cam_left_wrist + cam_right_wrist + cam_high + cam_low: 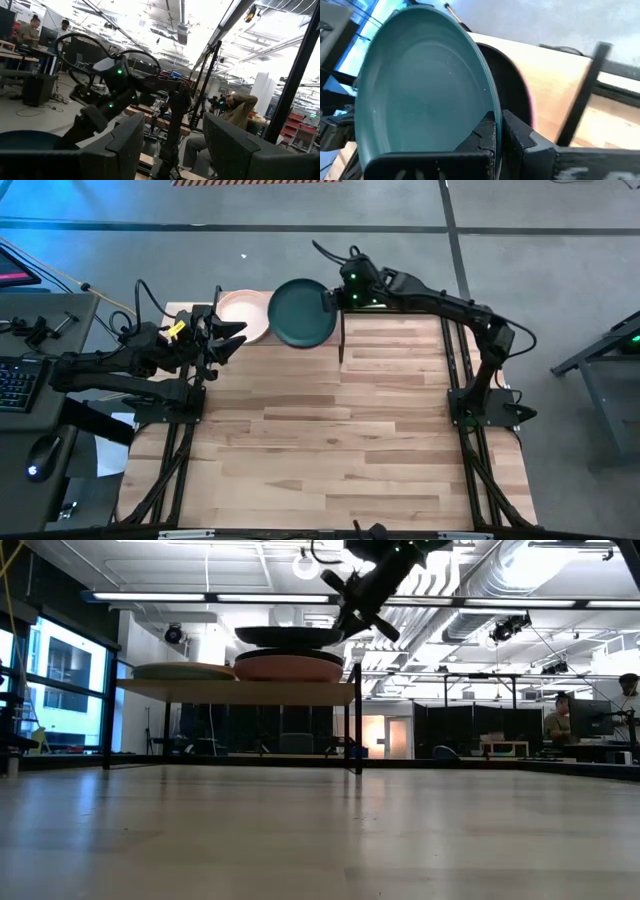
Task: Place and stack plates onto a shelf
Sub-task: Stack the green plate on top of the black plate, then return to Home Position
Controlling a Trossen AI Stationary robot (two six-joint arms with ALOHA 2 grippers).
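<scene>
A dark teal plate (300, 313) hangs over the right half of the shelf (235, 690), with my right gripper (331, 299) shut on it. In the low view it hovers just above a pink plate (288, 668) lying on the shelf. The right wrist view shows a black plate (509, 75) right under the teal one. A light pink plate (243, 314) lies on the shelf's left half. My left gripper (238, 335) stands open at the table's left, near the shelf's left end, touching nothing. My right gripper pinches the teal plate's rim (492, 117) between its two fingers, on the side toward the table's right edge. The fingers (520, 137) come slanting down from the right. The plate is lifted clear, close to level, above the plates on the shelf.
Black posts (357, 715) flank the shelf, and one (582, 100) stands close to my right gripper. The wide wooden tabletop (330, 440) spreads out in front of the shelf. People sit at desks in the room behind (560, 720).
</scene>
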